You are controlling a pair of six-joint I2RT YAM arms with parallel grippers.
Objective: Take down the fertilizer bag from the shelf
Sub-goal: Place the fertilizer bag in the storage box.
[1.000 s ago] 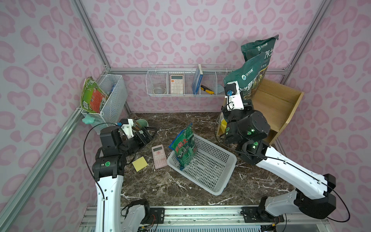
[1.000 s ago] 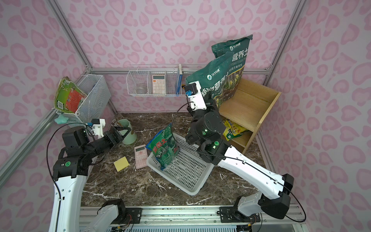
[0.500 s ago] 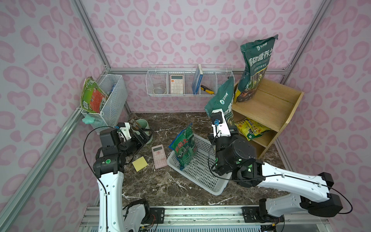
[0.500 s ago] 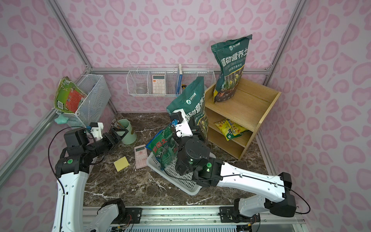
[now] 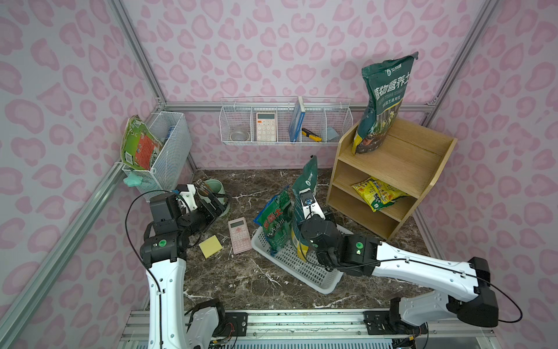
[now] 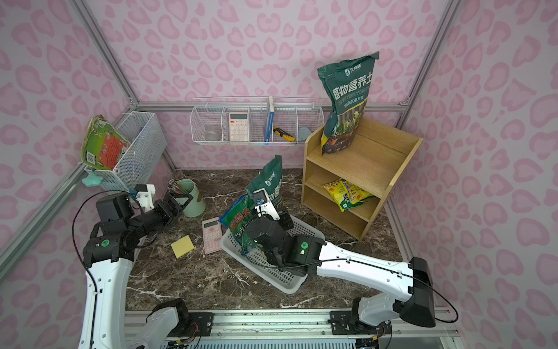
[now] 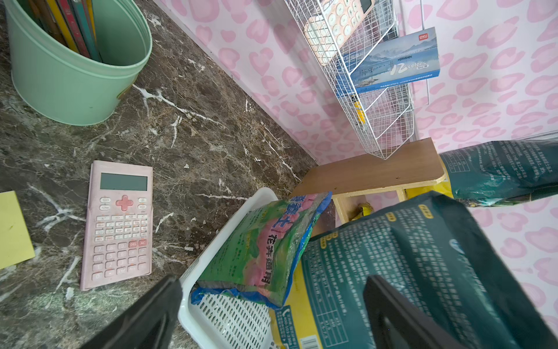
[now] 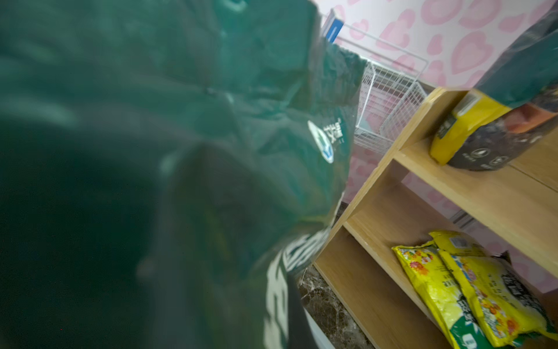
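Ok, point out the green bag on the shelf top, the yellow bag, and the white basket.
Shelf-top green bag (image 5: 385,102): in a top view, printed front.
Yellow bag (image 5: 379,195): in a top view, its middle.
White basket (image 5: 323,287): in a top view, near rim corner.

The dark green plastic-film fertilizer bag (image 5: 305,184) is glossy and creased. The light-wood stepped shelf (image 5: 401,163) shows matt, smooth grain. The white perforated plastic basket (image 5: 305,272) is smooth; the brown marble-pattern tabletop (image 5: 256,284) is polished.

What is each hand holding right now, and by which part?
The right hand is shut on the dark green plastic fertilizer bag, about mid-height; exact spot hidden by the bag. The left hand is open, holding nothing.
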